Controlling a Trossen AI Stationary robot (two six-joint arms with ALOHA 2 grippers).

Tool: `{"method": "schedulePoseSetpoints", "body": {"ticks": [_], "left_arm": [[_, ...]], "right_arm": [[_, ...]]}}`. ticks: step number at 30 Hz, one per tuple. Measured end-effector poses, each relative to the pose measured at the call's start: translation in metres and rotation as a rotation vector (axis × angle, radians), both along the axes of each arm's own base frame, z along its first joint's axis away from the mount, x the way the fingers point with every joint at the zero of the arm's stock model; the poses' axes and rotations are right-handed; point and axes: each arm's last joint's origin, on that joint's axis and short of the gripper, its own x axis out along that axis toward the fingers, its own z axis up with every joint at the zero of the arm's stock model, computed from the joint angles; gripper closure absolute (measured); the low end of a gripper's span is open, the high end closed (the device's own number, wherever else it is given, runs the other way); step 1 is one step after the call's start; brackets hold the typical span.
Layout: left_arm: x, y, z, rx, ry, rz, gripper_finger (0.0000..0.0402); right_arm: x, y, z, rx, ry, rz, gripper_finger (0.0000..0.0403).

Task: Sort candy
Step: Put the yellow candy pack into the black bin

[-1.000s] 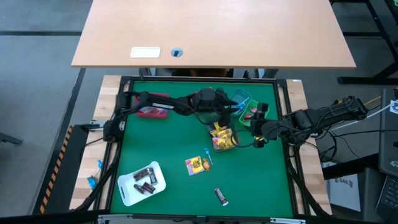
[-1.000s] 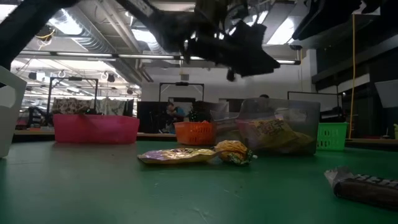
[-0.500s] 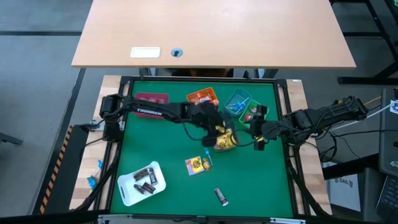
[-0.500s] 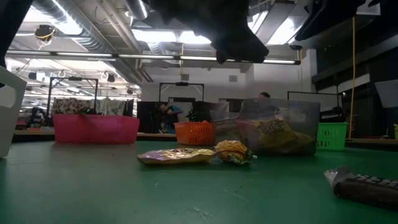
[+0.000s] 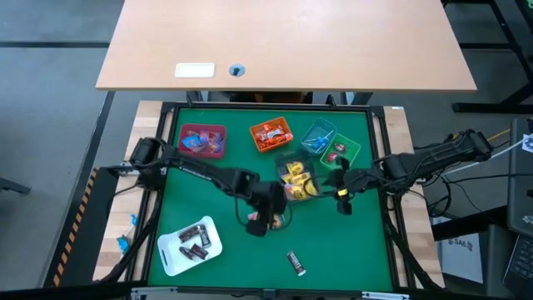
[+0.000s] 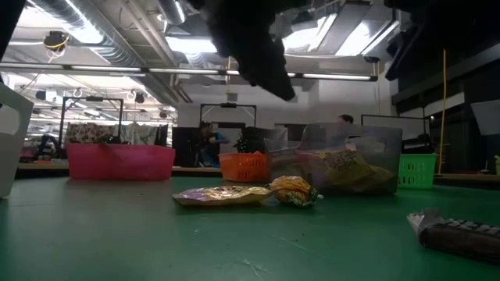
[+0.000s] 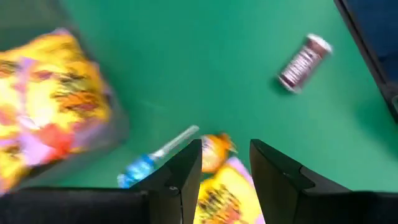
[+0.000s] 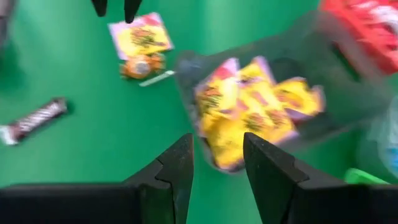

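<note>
Candy lies loose mid-table: a yellow packet (image 8: 140, 37), a small orange sweet (image 7: 214, 149) and a blue stick sweet (image 7: 155, 163). My left gripper (image 5: 265, 222) hovers open just above them, fingers pointing down at a slant, nothing between them. A dark brown bar (image 5: 296, 263) lies nearer the front edge. My right gripper (image 5: 342, 200) hangs open and empty beside a clear bin (image 5: 298, 179) of yellow packets. In the low view the yellow packet (image 6: 223, 195) lies flat on the green mat.
Along the far side stand a pink bin (image 5: 202, 140), an orange bin (image 5: 271, 133), a blue bin (image 5: 318, 136) and a green bin (image 5: 341, 152), each with candy. A white tray (image 5: 171, 258) with dark brown bars sits at the near left.
My left gripper has swung from over the orange bin at the far side toward the near edge and tipped downward, now above the loose yellow packet; its gap looks unchanged. My right gripper has sunk a little and rolled. No candy has moved.
</note>
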Motion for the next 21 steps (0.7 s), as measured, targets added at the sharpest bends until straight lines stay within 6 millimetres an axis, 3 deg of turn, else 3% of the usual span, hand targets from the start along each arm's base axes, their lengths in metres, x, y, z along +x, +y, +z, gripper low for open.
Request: {"method": "schedulePoseSetpoints", "body": {"ticks": [5, 10, 21], "left_arm": [[-0.009, -0.024, -0.015, 0.045, 0.044, -0.032, 0.0278], [-0.018, -0.035, -0.029, 0.090, 0.080, 0.011, 0.0278], [-0.030, -0.029, -0.058, 0.135, 0.102, 0.064, 0.0278]], "right_arm": [[0.004, 0.005, -0.016, 0.104, -0.037, 0.082, 0.0265], [0.004, 0.005, -0.023, 0.116, -0.040, 0.093, 0.0265], [0.003, 0.005, -0.026, 0.103, -0.036, 0.091, 0.0265]]}}
